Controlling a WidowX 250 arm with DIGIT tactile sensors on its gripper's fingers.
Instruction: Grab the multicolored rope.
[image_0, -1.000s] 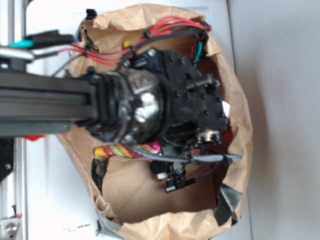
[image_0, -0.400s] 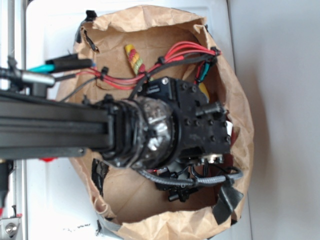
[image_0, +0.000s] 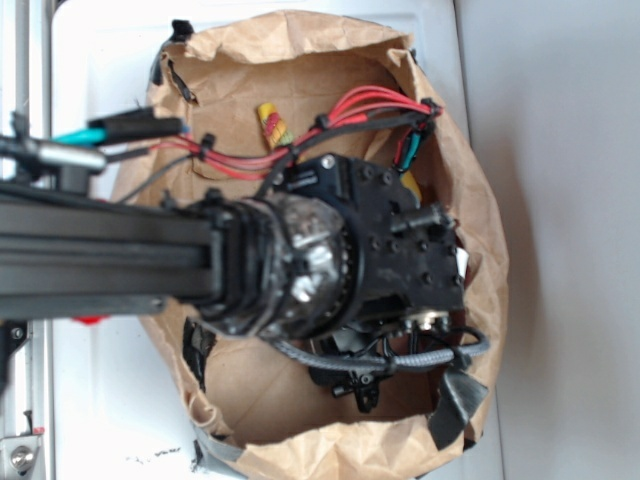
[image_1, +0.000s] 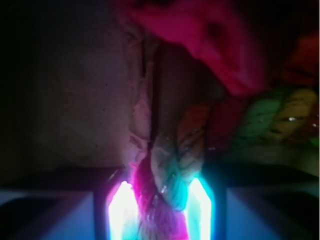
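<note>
Since a second ago the arm is sitting lower inside the brown paper bag (image_0: 470, 200), hiding most of the multicolored rope (image_1: 175, 165); one yellow end is poking out toward 11 o'clock. Up close, the gripper (image_1: 161, 210) is pinching the rope. A white surface (image_0: 100, 400) is lying under the bag, grey wall (image_0: 570, 240) beside it.

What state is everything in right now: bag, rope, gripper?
paper bag: open, top rim torn and rolled.
multicolored rope: twisted, one stretch lies between the fingers; a yellow end shows in the bag.
gripper: down in the bag, closed on the rope.
red wad: crumpled, blurred.
</note>
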